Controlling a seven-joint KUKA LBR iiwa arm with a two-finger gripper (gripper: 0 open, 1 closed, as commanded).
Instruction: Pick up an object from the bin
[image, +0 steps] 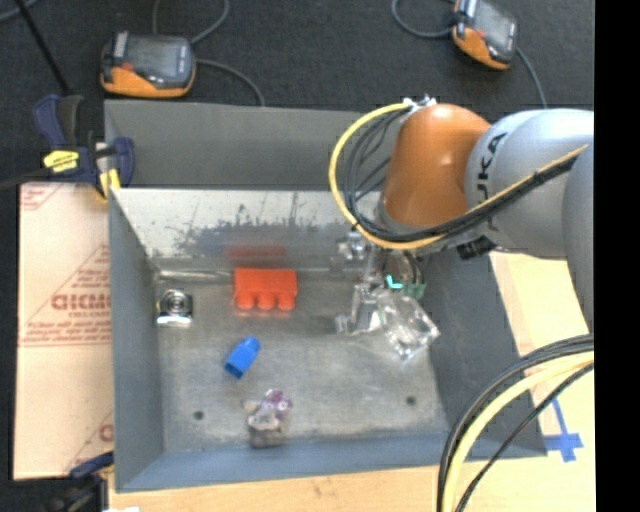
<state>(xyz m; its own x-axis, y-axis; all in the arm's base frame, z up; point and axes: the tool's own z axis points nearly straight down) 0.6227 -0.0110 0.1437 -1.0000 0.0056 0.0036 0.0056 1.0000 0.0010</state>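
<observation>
Clear crumpled plastic piece (408, 332) beneath end effector (381, 300), grip state unclear, orange block (265, 290) well apart

Clear crumpled plastic pc (408, 332), R side

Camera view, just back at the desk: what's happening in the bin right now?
The arm reaches in from the right, and its gripper is down in the right part of the bin, against a clear crumpled plastic piece. Whether it has hold of that piece I cannot tell. The orange block, silver metal part, blue piece and small purple-and-white thing lie apart to the left.
</observation>
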